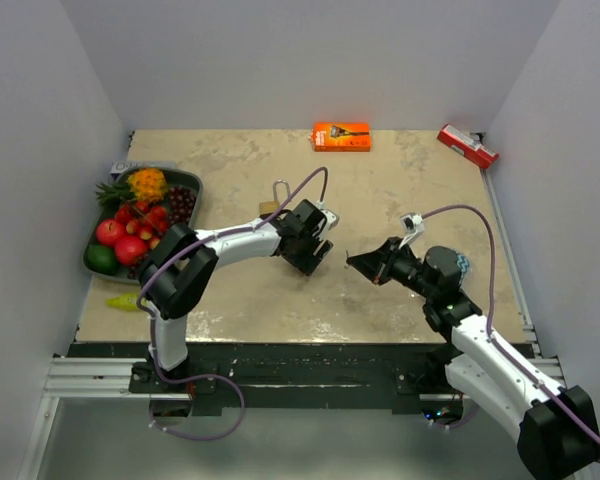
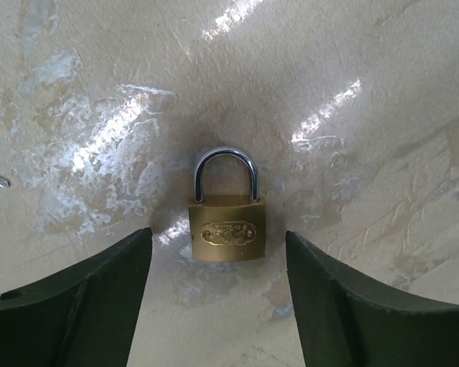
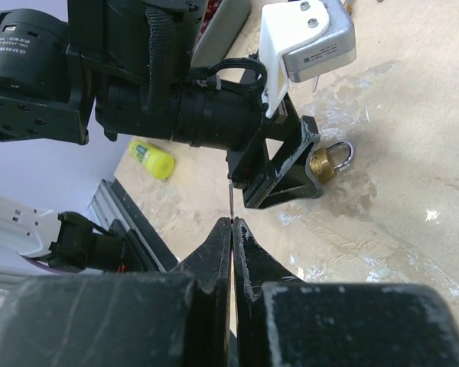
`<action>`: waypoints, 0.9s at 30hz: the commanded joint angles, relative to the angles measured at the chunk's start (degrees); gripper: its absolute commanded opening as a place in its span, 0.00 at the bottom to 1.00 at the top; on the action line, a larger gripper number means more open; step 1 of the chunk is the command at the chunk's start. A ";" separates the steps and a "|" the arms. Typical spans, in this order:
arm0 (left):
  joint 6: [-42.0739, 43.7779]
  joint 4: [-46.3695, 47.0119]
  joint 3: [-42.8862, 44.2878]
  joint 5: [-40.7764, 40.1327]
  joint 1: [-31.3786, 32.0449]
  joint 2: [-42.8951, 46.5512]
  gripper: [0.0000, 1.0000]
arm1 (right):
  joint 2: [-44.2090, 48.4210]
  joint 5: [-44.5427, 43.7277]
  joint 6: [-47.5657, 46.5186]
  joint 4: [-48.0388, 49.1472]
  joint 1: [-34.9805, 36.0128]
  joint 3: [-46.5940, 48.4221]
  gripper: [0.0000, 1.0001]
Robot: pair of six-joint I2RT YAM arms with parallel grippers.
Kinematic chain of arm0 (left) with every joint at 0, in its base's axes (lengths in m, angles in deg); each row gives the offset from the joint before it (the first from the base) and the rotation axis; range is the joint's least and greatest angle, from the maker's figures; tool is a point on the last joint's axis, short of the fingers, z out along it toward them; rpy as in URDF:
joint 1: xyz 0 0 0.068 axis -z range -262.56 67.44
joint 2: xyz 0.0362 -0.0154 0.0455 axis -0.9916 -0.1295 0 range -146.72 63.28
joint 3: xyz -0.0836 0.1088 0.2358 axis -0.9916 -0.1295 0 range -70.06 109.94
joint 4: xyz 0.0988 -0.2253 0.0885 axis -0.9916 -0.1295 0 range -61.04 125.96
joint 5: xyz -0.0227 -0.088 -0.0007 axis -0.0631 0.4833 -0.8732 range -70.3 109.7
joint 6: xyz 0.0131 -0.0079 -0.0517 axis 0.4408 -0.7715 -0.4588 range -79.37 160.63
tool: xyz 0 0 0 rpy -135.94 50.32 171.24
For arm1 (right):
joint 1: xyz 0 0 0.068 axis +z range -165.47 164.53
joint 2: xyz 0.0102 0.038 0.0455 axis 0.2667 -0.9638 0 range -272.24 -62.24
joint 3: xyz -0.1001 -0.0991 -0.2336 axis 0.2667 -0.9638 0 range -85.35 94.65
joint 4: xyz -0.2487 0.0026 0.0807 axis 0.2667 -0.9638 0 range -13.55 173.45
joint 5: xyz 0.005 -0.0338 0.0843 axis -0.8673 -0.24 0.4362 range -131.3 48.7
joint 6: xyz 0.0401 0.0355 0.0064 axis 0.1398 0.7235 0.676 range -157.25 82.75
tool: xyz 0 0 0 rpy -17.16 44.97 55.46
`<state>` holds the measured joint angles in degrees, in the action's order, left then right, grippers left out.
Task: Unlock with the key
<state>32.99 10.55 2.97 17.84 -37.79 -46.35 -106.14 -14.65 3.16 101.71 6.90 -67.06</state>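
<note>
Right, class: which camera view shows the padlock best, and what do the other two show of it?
Left wrist: the padlock lies whole, close and unobstructed. The right wrist view shows the padlock small and partly hidden behind the left gripper. The top view does not show the padlock, as the left gripper hides it.

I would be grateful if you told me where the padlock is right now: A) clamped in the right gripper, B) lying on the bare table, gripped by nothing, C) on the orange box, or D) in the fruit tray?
B: the left wrist view shows the padlock flat on the table, the left gripper open with its fingers clear of it on either side; the right gripper pinches only the thin key.
</note>
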 commanded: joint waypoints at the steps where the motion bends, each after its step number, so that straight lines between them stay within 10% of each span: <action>1: 2.19 -0.34 2.37 -1.82 0.31 -1.91 0.68 | -1.01 1.82 1.17 4.68 -0.22 -0.70 0.00; 12: 2.72 -1.40 2.20 -3.40 1.63 -5.16 0.57 | -1.81 2.17 1.35 5.03 -0.22 -0.79 0.00; 19: 1.05 -1.13 0.35 0.46 1.98 -5.78 0.00 | 1.09 -1.34 -2.42 -0.32 -0.14 0.43 0.00; 27: -12.80 11.33 -4.55 24.06 -5.48 3.35 0.00 | 0.84 -9.67 -3.49 3.78 7.14 -2.20 0.00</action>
<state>30.61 14.98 3.10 25.57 -39.49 -47.88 -104.18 -16.99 0.82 101.36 8.70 -68.13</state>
